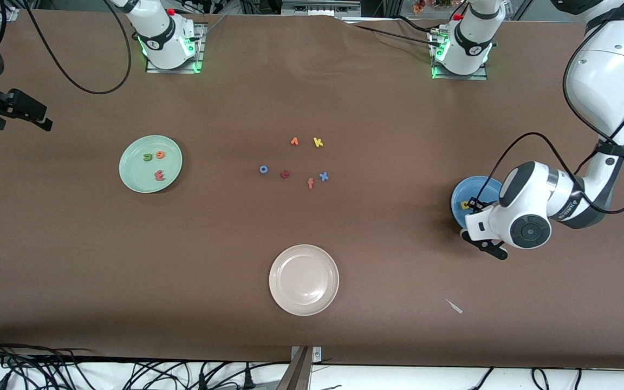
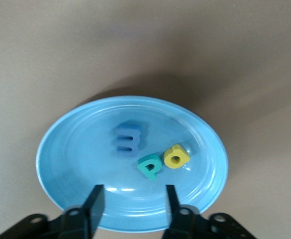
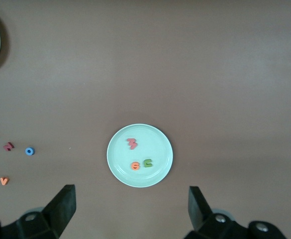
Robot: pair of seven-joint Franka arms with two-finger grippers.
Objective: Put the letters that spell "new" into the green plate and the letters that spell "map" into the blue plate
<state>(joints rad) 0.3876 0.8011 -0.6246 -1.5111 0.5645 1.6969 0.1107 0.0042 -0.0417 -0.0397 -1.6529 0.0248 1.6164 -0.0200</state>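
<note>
- Green plate [image 1: 130, 173] toward right arm's end holds n [image 3: 147, 163], e [image 3: 135, 166], w [image 3: 132, 143]; blue plate [image 2: 75, 149] toward left arm's end holds m [image 2: 129, 140], a [image 2: 177, 157], p [image 2: 150, 167].
- Left gripper [image 2: 134, 206] over blue plate, part-open, empty; I read sorting as done.
- Right gripper [image 3: 132, 209] wide, empty, waiting high over table.
- Next I'd lift left arm clear.

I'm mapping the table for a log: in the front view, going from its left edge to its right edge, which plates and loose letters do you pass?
green plate → blue "o" → dark red "t" → orange "v" → cream-white plate → red "f" → yellow "k" → blue "x" → blue plate.
</note>
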